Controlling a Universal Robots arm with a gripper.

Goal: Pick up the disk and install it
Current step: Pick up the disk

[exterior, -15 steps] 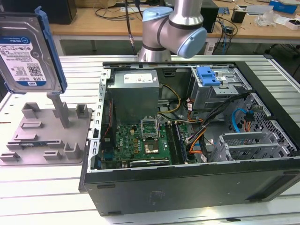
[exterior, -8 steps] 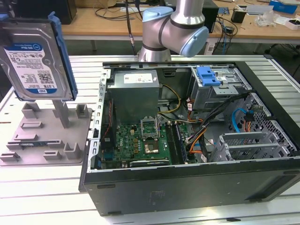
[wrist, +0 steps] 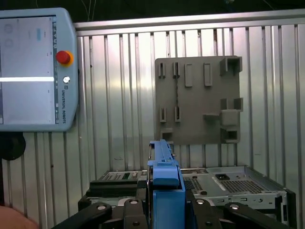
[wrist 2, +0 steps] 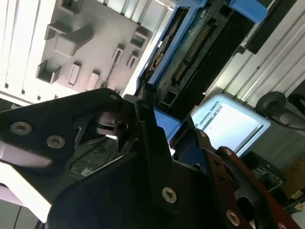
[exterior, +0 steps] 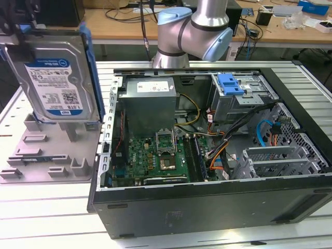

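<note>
From where I stand, the flat silver-metal hard disk with its blue-and-white label and blue plastic edge rails [exterior: 59, 78] hangs in the air at the exterior view's left, outside the open black computer case [exterior: 207, 207]. It is above the grey plastic fixture plate [exterior: 31, 171] that lies on the ribbed metal tabletop [exterior: 52, 223], and apart from it. The black fingers [wrist: 129, 213] are closed on the disk. In the first wrist view its blue rail [wrist: 165, 179] runs edge-on straight out from between them, and in the second wrist view the dark circuit-board underside [wrist 2: 190, 52] stretches away from the same clamp. So the disk hangs down from the fingers with its long axis close to upright. Its label face is turned toward the exterior camera and leans a little. What matters, I'd say, is the gap sideways. The metal drive cage [exterior: 249, 101], with a blue plastic latch [exterior: 230, 83] fixed on top, sits in the case's far corner at the exterior view's right, well apart from the disk. The drive looks clean and undamaged, with rails on both long edges, and I judge the hold to be square and firm.
</note>
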